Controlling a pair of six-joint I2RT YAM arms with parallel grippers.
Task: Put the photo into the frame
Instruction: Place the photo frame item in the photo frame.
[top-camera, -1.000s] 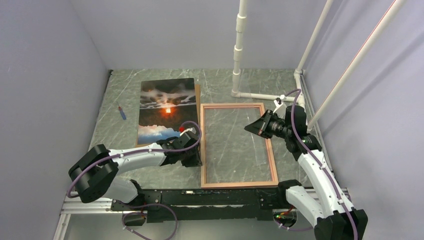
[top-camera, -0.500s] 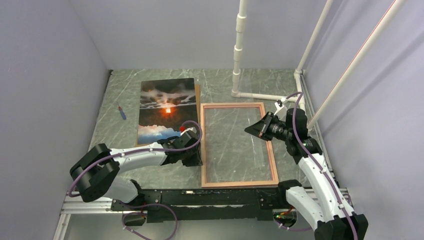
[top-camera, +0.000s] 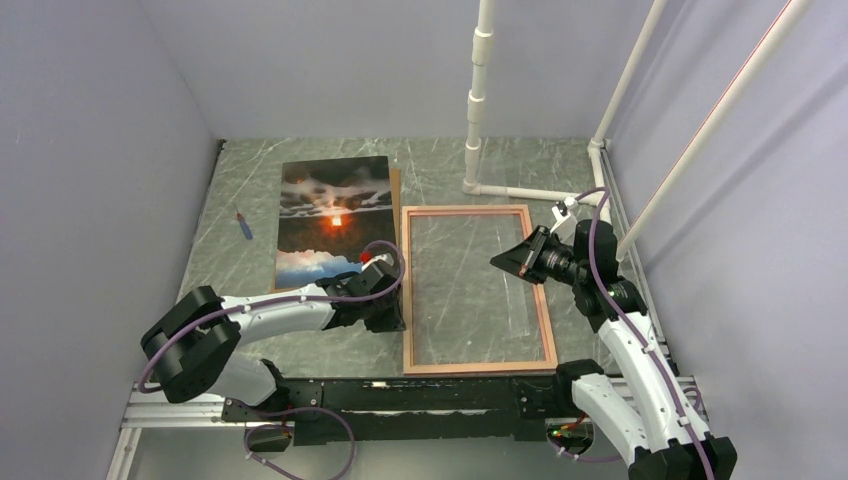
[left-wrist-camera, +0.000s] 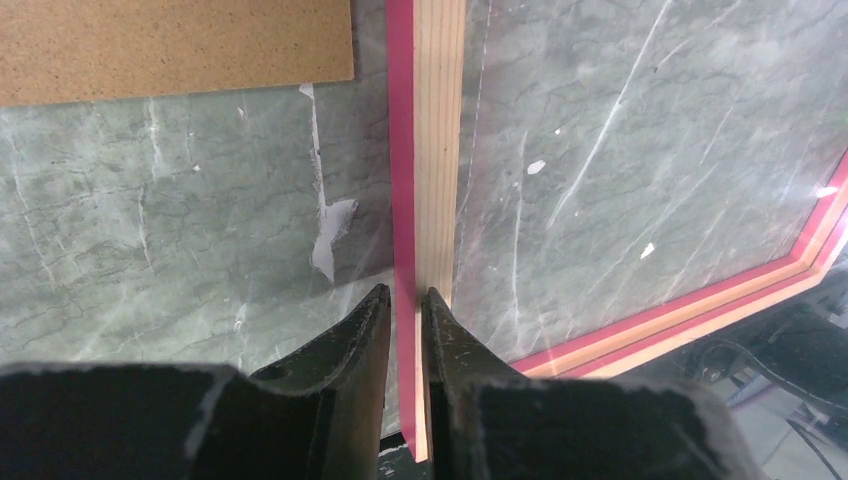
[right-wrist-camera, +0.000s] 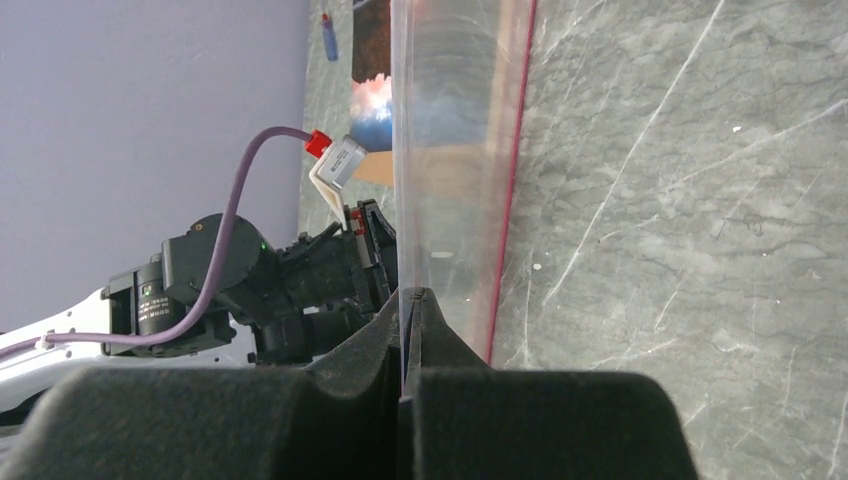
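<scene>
Over the last second I had drawn the right arm a little outward, toward its own side of the tabletop (top-camera: 230, 180). Its jaws stayed pinched shut on the edge of the clear transparent plastic sheet (right-wrist-camera: 450, 150). That edge stood lifted out of the large, thin rectangular frame with reddish-pink wooden edges (top-camera: 475, 369). The left jaws had barely changed. They sat narrow, clamped across the frame's left rail near its near corner, holding it down on the grey marbled surface.

Nothing else had shifted. The large glossy photo of dark rocks, clouds and an orange-red sun (top-camera: 330, 220) lay face up just left of the frame, over the plain brown backing board (left-wrist-camera: 170, 45), and neither arm touched it.

I judged that I was clearing the frame's opening. The sheet was not yet out, so the photo's turn had not come.
</scene>
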